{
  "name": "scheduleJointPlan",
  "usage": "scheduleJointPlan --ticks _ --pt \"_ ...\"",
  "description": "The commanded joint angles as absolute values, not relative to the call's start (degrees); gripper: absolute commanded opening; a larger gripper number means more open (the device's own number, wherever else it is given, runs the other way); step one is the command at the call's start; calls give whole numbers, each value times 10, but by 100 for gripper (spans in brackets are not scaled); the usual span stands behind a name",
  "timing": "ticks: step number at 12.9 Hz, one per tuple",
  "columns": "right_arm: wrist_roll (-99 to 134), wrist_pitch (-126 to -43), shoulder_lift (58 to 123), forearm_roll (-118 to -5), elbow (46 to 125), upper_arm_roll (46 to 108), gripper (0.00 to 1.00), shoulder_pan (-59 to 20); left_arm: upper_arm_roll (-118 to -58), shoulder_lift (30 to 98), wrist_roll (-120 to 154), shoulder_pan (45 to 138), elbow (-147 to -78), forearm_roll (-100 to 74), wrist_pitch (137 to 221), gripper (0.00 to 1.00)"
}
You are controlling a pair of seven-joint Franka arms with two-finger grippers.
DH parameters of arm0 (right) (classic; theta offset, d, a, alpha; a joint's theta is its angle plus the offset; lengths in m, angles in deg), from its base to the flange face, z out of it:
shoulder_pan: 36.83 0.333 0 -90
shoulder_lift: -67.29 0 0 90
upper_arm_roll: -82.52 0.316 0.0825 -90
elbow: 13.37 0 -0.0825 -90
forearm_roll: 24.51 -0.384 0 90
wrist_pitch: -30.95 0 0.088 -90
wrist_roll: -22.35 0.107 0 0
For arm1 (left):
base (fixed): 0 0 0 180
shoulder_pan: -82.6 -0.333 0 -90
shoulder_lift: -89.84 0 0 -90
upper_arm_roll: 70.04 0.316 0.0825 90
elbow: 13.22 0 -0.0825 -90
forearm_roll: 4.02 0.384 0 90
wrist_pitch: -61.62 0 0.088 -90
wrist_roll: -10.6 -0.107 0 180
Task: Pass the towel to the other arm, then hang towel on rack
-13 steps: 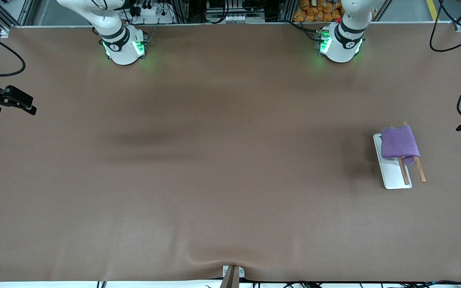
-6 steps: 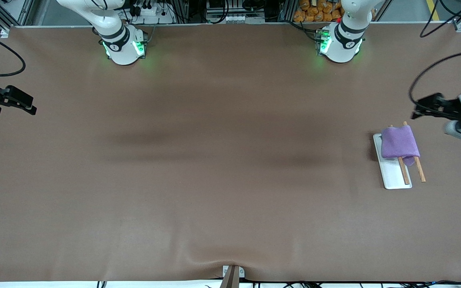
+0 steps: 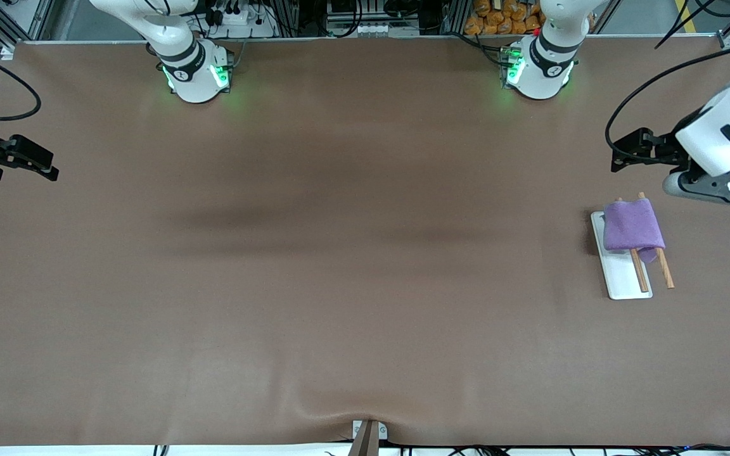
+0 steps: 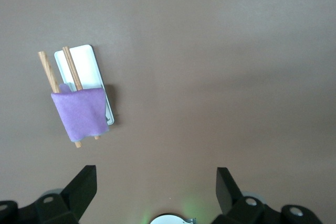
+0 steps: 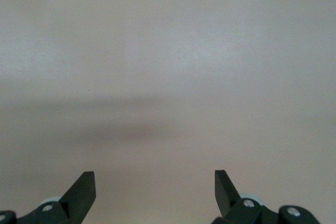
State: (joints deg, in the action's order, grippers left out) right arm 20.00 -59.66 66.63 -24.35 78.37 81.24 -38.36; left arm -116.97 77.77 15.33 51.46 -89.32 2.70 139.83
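Front view: towel (image 3: 633, 226) seen draped over both rods of rack (image 3: 621, 276), toward left arm's end of surface (image 3: 339, 253). Left gripper (image 3: 620, 152) held released, empty, over surface near rack. Right gripper (image 3: 48, 171) parked at right arm's end, released, empty, well apart from towel; arm judged waiting.

Left wrist view: towel (image 4: 81, 112) hung across rods; rack (image 4: 84, 66) base partly bare.

Right wrist view: only bare surface (image 5: 168, 77) shown ahead of released right gripper (image 5: 155, 179).

Task judged complete; nothing left.

Towel (image 3: 633, 225) hides rods' upper part; right claw (image 3: 45, 171) arm cut off at edge.
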Motion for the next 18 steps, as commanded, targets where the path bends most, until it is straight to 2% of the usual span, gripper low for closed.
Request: scheduleJointPlan --ticks 1,18 --pt "202 -586 672 -254 770 820 100 -395 -1173 816 174 503 -921 29 1401 100" --pt "202 -587 672 -255 771 820 100 -394 -1172 806 194 499 -917 38 1418 100"
